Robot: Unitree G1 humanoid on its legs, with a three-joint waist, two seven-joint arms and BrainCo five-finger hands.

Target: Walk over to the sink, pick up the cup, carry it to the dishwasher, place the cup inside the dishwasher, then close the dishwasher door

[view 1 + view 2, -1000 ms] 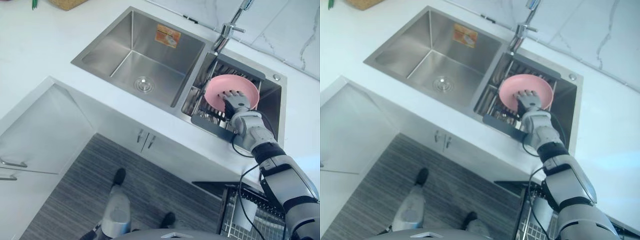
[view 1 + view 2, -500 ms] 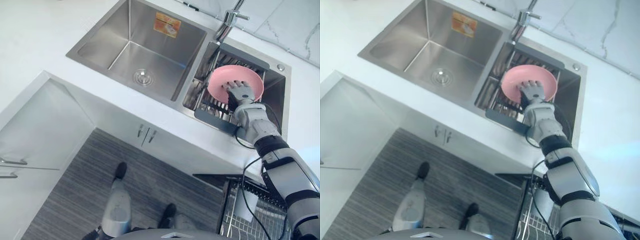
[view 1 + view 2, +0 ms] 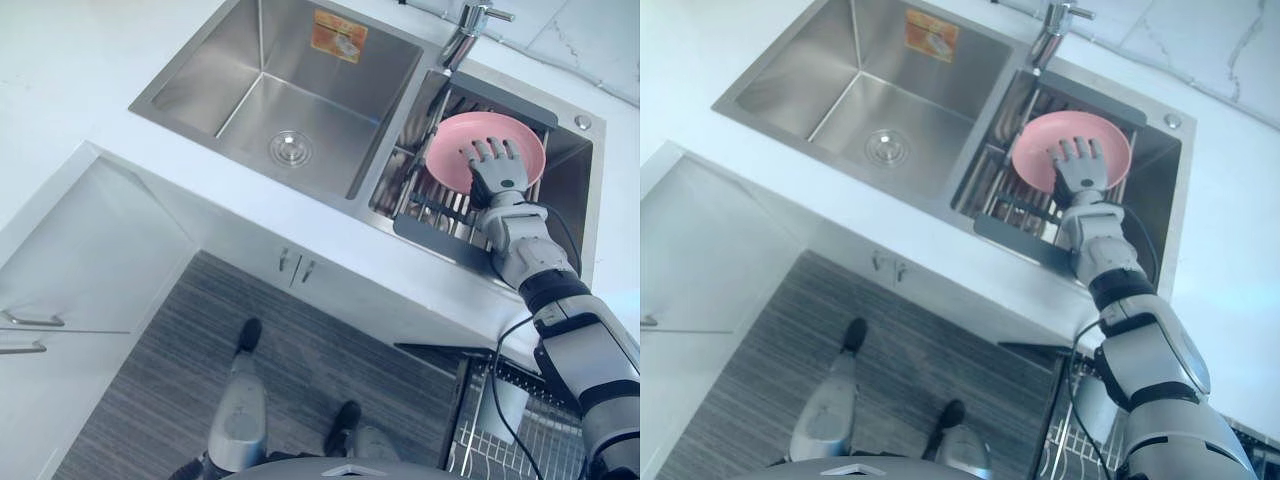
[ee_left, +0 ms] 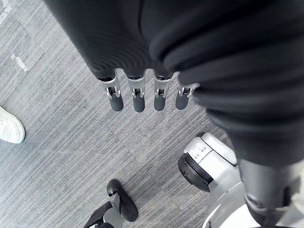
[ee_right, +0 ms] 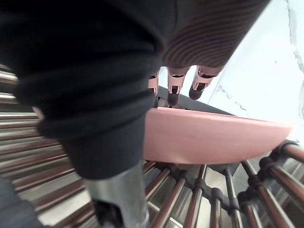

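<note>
A shallow pink bowl (image 3: 447,158) rests tilted on the metal rack (image 3: 432,207) in the sink's right basin; no cup shows. My right hand (image 3: 496,166) lies over the bowl's inside with its fingers straight and spread, curled round nothing. In the right wrist view the fingertips (image 5: 173,90) reach past the pink rim (image 5: 213,140), with rack bars below it. My left hand (image 4: 142,90) hangs over the grey floor with straight fingers and holds nothing.
The left basin (image 3: 290,90) has a drain and a sticker. The faucet (image 3: 465,30) stands behind the rack. White counter surrounds the sink. A dishwasher rack (image 3: 520,440) shows at the lower right. A person's white shoe (image 4: 9,130) is on the floor.
The camera has shifted, so the sink sits a little higher. My right hand stays over the pink bowl, its fingers still spread.
</note>
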